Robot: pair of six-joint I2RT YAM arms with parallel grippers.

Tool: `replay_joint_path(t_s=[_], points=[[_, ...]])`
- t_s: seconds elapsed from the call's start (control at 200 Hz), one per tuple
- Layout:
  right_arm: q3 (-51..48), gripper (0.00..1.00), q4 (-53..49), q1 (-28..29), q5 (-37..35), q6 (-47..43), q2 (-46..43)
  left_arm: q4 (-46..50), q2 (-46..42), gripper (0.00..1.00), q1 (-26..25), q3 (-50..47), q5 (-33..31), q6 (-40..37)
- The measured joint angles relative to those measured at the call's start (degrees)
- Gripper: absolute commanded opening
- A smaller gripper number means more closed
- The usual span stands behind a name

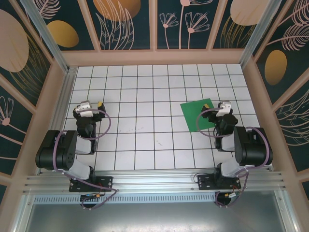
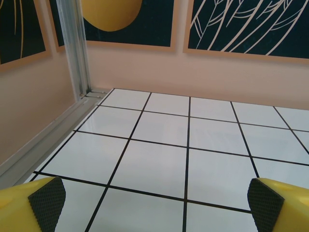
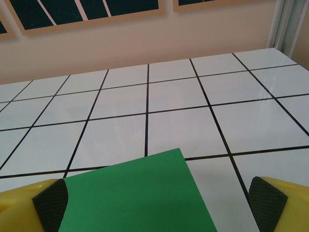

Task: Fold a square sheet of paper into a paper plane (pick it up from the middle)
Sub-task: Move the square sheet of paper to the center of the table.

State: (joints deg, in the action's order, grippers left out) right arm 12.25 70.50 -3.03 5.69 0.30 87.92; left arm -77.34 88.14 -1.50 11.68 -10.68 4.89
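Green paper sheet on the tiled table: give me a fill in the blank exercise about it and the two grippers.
1. The square sheet of paper is coloured ____.
2. It lies flat on the table, on the robot's ____ side.
3. The left gripper and the right gripper both have jaws that are ____.
Missing words: green; right; open.

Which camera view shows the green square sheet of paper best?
The top external view: nearly the whole square sheet of paper lies flat on the tiles, its right edge partly hidden by the right arm. The right wrist view shows one corner of it between the open fingers. The left wrist view faces white tiles.
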Motion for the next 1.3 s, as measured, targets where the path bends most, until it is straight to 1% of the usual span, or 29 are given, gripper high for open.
replay_joint_path(t_s=[0.275, 0.385, 0.455, 0.535, 0.646, 0.756, 0.836, 0.931, 1.091, 1.186, 1.301], points=[[0.4, 0.99, -1.0, 0.1, -0.3, 0.0, 0.0, 0.0, 0.0, 0.99, 0.0, 0.0, -0.2, 0.0], [3.8, 0.99, -8.5, 1.2, -2.7, 0.0, -2.1, 0.4, -1.2, 0.98, 0.0, -0.5, -1.4, 0.1], [7.1, 0.99, -15.2, 2.4, -4.8, 0.3, -5.4, 1.6, -3.7, 0.98, 0.0, -0.7, -2.8, 0.3], [11.7, 0.99, -23.3, 3.9, -7.6, 2.6, -9.6, 3.7, -7.3, 0.99, 0.0, -0.6, -5.0, 1.0], [18.9, 0.99, -35.9, 6.2, -10.5, 6.9, -13.7, 10.6, -11.6, 0.98, 0.0, 1.5, -8.4, 2.8], [25.2, 0.99, -46.7, 9.0, -11.2, 11.1, -14.4, 23.8, -15.1, 0.98, 0.0, 7.7, -9.9, 6.7], [28.7, 0.99, -54.4, 10.4, -9.2, 14.7, -13.8, 32.5, -16.8, 0.99, 0.0, 12.5, -9.8, 10.4], [33.2, 0.99, -63.6, 11.4, -7.6, 18.1, -10.9, 38.5, -19.4, 0.99, 0.0, 14.2, -8.4, 14.4], [37.9, 0.99, -76.8, 14.5, -7.5, 21.4, -4.8, 48.0, -22.0, 0.99, 0.0, 15.6, -3.4, 19.3], [39.1, 0.99, -82.1, 15.4, -7.0, 22.8, -1.6, 52.1, -22.4, 0.99, 0.0, 17.3, -0.1, 20.8], [39.8, 0.97, -85.8, 17.1, -6.2, 24.8, 2.0, 53.7, -22.6, 0.99, 0.0, 18.1, 3.3, 21.8]])
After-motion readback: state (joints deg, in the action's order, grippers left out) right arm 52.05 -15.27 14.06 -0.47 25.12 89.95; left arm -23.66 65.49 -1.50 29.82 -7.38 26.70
